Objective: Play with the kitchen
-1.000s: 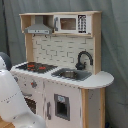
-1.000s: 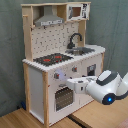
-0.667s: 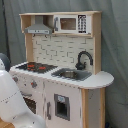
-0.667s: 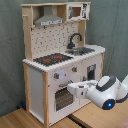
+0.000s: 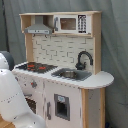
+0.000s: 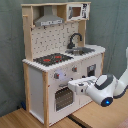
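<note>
My hand (image 6: pixel 71 85) was reaching level toward the front of the kitchen (image 6: pixel 55 60), its tip right at the white lower panel in the second exterior view, just above the oven door (image 6: pixel 63 98) and below the row of knobs (image 6: pixel 59 75). Whether its fingers were spread or pressed together I could not tell; they merged with the white front. I could not say for sure that it touched the panel either.

From the hand, the kitchen lay straight ahead and toward the second exterior view's left, standing upright on the wooden floor (image 6: pixel 20 120). Its long axis ran up from the oven to the grey hood (image 6: pixel 49 21). The red-ringed hob (image 6: pixel 52 59) sat above the hand on the surface, with the sink (image 6: pixel 82 50) and black faucet (image 6: pixel 74 40) further along toward the second exterior view's right.

In the first exterior view only the arm's white body (image 5: pixel 12 100) showed, low at the first exterior view's left, in front of the oven side.

I judged the nearest things to play with were the knobs and the oven door.
</note>
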`<state>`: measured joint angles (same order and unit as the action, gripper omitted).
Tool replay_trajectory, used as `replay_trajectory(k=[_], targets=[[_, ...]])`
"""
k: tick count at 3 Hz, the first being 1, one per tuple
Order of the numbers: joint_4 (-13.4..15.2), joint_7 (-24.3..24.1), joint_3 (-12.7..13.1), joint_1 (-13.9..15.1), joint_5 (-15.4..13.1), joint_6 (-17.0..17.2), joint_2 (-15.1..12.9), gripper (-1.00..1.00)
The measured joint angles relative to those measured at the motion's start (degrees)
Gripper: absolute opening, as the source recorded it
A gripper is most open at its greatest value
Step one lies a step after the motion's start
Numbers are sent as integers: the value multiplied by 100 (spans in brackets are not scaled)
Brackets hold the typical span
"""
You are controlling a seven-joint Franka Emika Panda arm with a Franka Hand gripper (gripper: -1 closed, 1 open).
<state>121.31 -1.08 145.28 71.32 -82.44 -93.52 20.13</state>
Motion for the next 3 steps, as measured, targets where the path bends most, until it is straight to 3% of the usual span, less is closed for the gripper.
replay_trajectory(k=[2,3], targets=[[774,-39,-168,4,-621,-12,-688,100],[1051,-44,-389,9,-1055,-88,-1021,100]])
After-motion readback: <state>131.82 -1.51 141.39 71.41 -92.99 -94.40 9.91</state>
